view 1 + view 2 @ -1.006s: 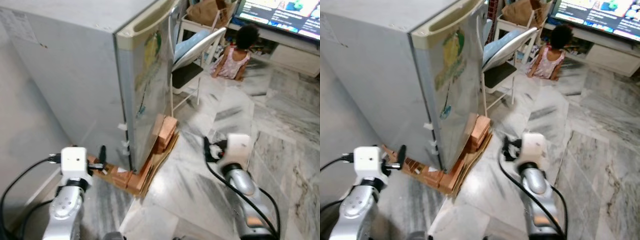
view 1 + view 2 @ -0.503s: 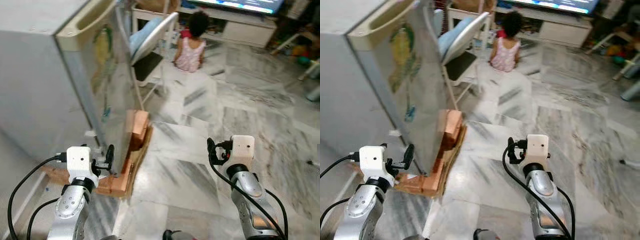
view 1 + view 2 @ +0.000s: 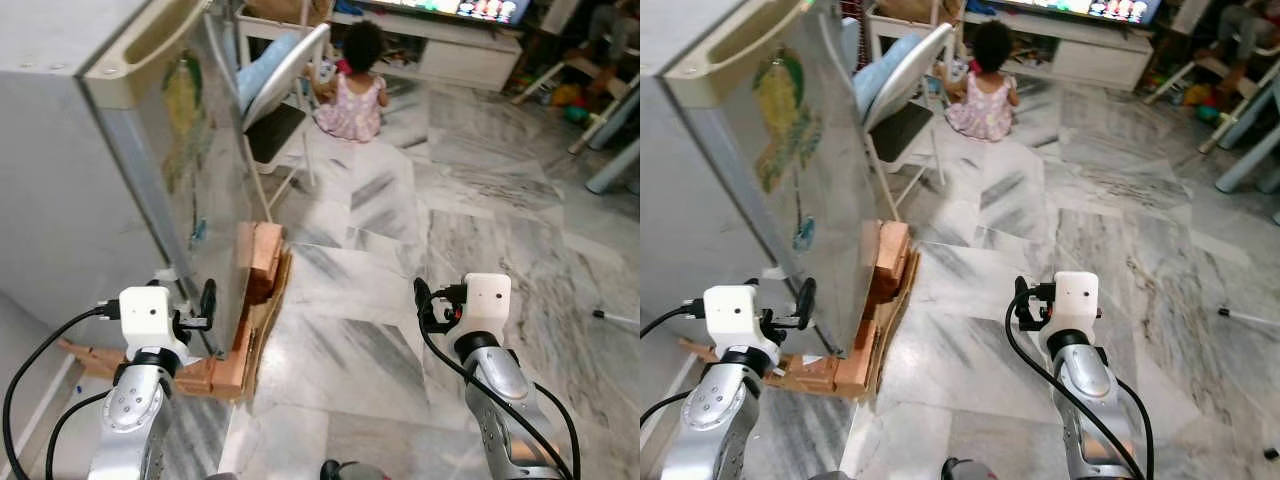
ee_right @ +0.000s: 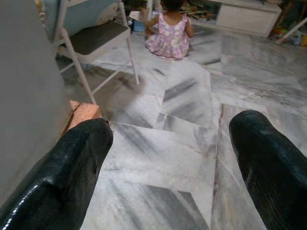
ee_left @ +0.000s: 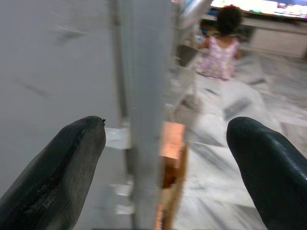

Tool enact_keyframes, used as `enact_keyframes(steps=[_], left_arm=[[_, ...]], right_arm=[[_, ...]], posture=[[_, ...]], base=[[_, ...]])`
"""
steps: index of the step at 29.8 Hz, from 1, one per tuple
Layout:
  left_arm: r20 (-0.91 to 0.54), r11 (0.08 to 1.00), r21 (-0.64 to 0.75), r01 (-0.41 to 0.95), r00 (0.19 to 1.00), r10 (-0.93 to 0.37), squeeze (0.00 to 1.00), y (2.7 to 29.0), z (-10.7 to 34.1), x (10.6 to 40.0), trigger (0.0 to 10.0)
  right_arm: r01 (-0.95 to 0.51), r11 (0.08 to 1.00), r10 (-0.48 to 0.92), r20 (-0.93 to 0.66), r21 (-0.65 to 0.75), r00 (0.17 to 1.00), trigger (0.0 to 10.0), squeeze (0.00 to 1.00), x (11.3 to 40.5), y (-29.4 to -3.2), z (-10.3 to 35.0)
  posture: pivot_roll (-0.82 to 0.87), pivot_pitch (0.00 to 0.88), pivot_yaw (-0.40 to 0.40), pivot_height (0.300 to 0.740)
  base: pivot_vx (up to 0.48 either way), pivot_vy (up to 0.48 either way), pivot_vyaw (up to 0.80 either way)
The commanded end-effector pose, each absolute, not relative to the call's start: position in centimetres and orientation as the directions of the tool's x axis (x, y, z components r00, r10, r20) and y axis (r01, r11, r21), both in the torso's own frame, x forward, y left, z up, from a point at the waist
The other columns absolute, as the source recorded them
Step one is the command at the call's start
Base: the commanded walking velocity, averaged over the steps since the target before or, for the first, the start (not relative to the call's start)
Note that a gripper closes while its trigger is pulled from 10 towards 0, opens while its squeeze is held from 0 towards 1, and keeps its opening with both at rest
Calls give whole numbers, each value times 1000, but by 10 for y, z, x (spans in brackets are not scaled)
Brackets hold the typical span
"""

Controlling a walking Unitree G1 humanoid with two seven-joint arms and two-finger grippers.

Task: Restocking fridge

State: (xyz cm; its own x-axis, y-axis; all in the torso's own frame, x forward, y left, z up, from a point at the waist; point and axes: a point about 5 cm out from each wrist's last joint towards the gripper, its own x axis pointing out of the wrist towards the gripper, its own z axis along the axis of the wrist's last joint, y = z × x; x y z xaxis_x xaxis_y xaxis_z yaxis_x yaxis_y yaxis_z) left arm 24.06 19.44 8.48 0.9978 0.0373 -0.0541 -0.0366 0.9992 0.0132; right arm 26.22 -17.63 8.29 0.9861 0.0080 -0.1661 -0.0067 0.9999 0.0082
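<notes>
Fronting closed fridge (image 3: pixel 120 180): chair (image 3: pixel 275 105), seated person (image 3: pixel 352 95).

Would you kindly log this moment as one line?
fridge door shut | left gripper open at its corner | right gripper open, empty | person on floor

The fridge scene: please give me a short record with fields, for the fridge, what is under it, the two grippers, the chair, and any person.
fridge: grey fridge, door shut, stickers on the door front
base: fridge stands on bricks and flattened cardboard
left gripper: left gripper open, empty, held low near the fridge's front corner
right gripper: right gripper open, empty, over the marble floor
chair: folding chair just past the fridge
person: a person sitting on the floor, back to the robot
</notes>
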Motion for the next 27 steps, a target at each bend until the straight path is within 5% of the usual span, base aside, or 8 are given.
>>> enact_keyframes(steps=[1,27], left_arm=[[-44,999,8,-34,998,34,0,193,86,244,10000],[11,998,16,68,998,-69,0,182,101,314,10000]], right_arm=[[1,1000,-1,-155,-3,988,10000,0,261,-180,85],[-26,999,22,-164,-21,986,10000,0,254,-181,86]], posture=[[92,83,-61,740],[52,116,-68,740]], base=[[0,0,0],[0,0,0]])
